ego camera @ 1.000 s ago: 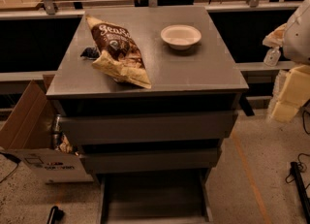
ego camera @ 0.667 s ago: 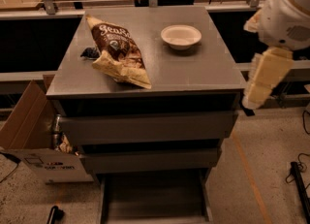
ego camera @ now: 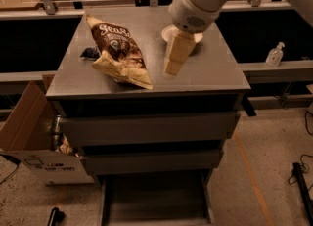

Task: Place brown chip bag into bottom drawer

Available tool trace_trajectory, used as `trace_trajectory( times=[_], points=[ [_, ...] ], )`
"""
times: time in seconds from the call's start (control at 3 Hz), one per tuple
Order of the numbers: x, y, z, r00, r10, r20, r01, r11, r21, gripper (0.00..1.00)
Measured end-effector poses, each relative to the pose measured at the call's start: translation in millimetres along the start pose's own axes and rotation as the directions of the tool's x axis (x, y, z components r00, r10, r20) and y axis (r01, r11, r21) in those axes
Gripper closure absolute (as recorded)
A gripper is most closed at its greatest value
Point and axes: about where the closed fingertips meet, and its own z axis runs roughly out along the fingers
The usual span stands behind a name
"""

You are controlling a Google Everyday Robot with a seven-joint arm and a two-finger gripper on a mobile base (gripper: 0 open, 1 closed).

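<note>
The brown chip bag [ego camera: 119, 53] lies on top of the grey cabinet [ego camera: 205, 73], left of centre, dark brown with cream-tan ends and white script. My gripper [ego camera: 172, 67] hangs over the cabinet top just right of the bag, apart from it and holding nothing. The white arm comes in from the upper right. The bottom drawer [ego camera: 155, 198] is pulled out at the cabinet's foot, a shallow grey tray with nothing in it.
A white bowl [ego camera: 171, 33] sits on the cabinet top behind the arm, partly hidden. A small dark wrapper [ego camera: 90, 52] lies left of the bag. An open cardboard box [ego camera: 29, 137] stands left of the cabinet. A sanitiser bottle [ego camera: 274, 55] stands on the ledge at right.
The arm has swung in from the right edge of view to over the cabinet top, beside the bag. The bag, bowl and drawer have not moved.
</note>
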Motion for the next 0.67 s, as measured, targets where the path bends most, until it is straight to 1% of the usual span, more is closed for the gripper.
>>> trace_trajectory(
  times=[0.33, 0.67],
  points=[
    [-43.1, -9.0, 47.4, 0.992, 0.045, 0.114, -0.048, 0.9986, 0.023, 0.00],
    [-73.2, -6.9, 99.4, 0.979, 0.095, 0.182, -0.105, 0.9935, 0.044, 0.00]
  ],
)
